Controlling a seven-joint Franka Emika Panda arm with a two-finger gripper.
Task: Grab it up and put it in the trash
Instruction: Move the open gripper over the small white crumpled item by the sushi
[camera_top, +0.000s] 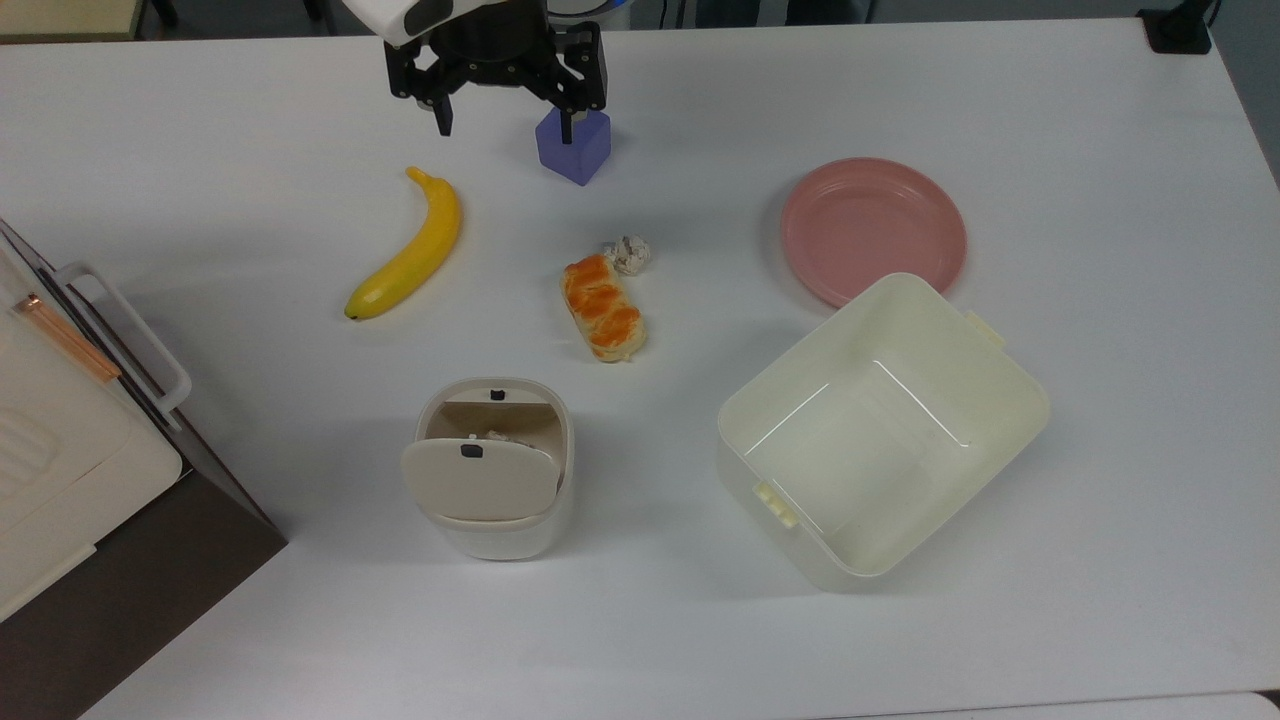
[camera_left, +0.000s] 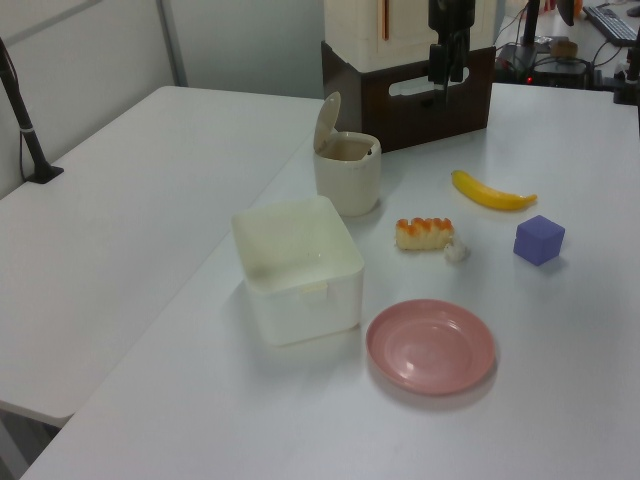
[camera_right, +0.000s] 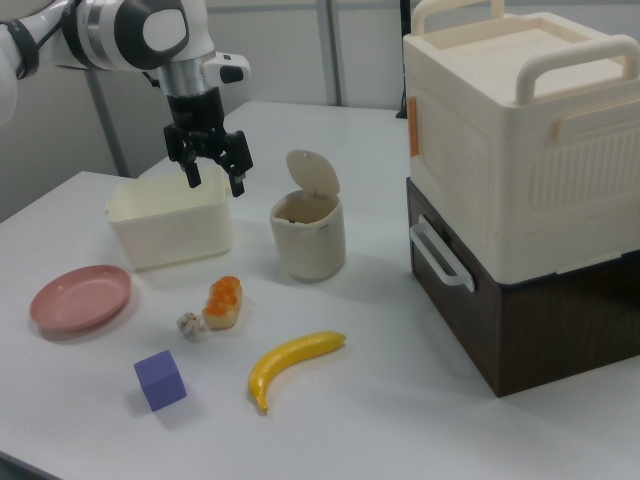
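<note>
The small crumpled whitish paper wad (camera_top: 630, 254) (camera_left: 457, 252) (camera_right: 189, 324) lies on the white table, touching the far end of the orange-glazed bread (camera_top: 604, 307) (camera_right: 223, 301). The trash, a small cream bin (camera_top: 497, 465) (camera_left: 348, 170) (camera_right: 308, 235), stands with its flap lid tilted open. My gripper (camera_top: 505, 122) (camera_left: 446, 75) (camera_right: 216, 183) hangs open and empty, high above the table. In the top view it sits near the upper edge, above the banana and the purple cube, well away from the wad.
A yellow banana (camera_top: 410, 255), a purple cube (camera_top: 574, 146), a pink plate (camera_top: 873, 229) and a large cream square tub (camera_top: 884, 430) share the table. A cream box on a dark brown case (camera_right: 520, 190) stands at the top view's left edge.
</note>
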